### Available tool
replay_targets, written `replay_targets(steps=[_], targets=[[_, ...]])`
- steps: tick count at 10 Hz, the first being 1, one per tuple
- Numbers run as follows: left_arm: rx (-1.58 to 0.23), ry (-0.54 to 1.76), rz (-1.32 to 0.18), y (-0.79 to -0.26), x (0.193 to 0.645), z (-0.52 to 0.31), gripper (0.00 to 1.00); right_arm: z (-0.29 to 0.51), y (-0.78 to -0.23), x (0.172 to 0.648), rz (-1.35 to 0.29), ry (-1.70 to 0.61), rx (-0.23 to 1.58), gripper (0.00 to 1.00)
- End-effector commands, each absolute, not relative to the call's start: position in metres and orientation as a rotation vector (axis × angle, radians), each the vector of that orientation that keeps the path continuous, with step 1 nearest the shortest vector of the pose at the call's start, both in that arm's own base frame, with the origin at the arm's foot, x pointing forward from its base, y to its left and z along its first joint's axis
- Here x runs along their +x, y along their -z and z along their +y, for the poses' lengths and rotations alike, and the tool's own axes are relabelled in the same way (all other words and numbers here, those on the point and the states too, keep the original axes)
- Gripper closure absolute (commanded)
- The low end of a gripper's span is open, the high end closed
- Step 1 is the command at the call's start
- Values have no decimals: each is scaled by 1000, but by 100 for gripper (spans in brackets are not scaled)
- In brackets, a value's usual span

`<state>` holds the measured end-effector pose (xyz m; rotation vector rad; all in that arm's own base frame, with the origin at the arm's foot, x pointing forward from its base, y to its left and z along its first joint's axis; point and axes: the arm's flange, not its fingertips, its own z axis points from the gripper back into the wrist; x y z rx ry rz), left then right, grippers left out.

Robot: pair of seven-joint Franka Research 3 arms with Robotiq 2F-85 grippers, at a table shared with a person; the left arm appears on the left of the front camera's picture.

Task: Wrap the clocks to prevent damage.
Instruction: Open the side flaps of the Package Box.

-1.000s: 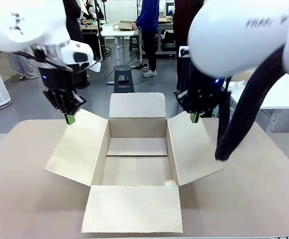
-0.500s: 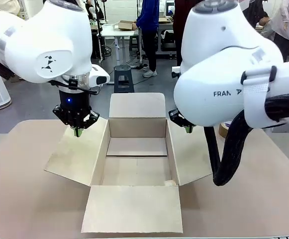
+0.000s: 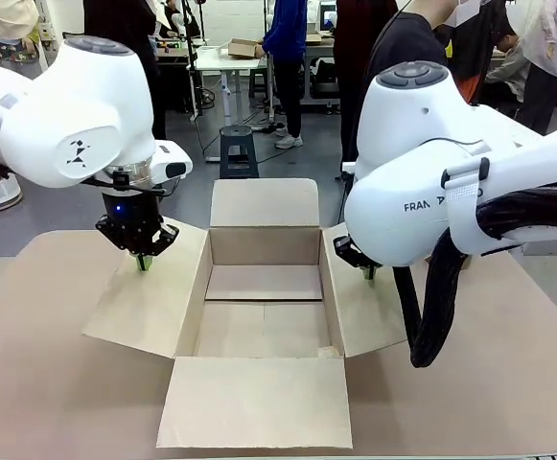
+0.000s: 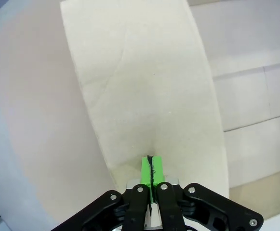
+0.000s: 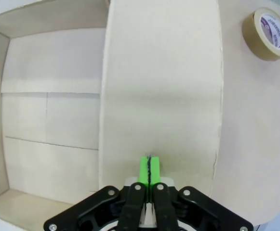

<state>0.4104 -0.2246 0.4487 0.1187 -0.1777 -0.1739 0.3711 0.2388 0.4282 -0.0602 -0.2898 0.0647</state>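
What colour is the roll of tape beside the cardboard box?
The round tape roll is tan-brown with a purple-and-white inner label; best in the right wrist view.

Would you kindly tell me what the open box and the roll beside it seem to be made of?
The open tan box looks like plain matte cardboard: dull fibrous surface, scored fold lines on its flaps. The tan roll of tape seems smooth, slightly glossy packing tape, probably plastic film or coated paper, around a purple-and-white printed core.
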Motion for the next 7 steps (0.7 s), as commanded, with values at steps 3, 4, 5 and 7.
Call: replay_targets(steps=[3, 4, 5, 7], targets=[[38, 120, -145, -399, 416, -203, 100, 235, -389, 374, -295, -11, -113, 99], [19, 113, -144, -390, 415, -201, 100, 232, -381, 373, -297, 4, -116, 99], [3, 112, -141, -383, 413, -200, 100, 227, -369, 372, -286, 5, -120, 99], [-6, 120, -116, -373, 411, -204, 100, 221, -358, 371, -283, 14, -99, 99]])
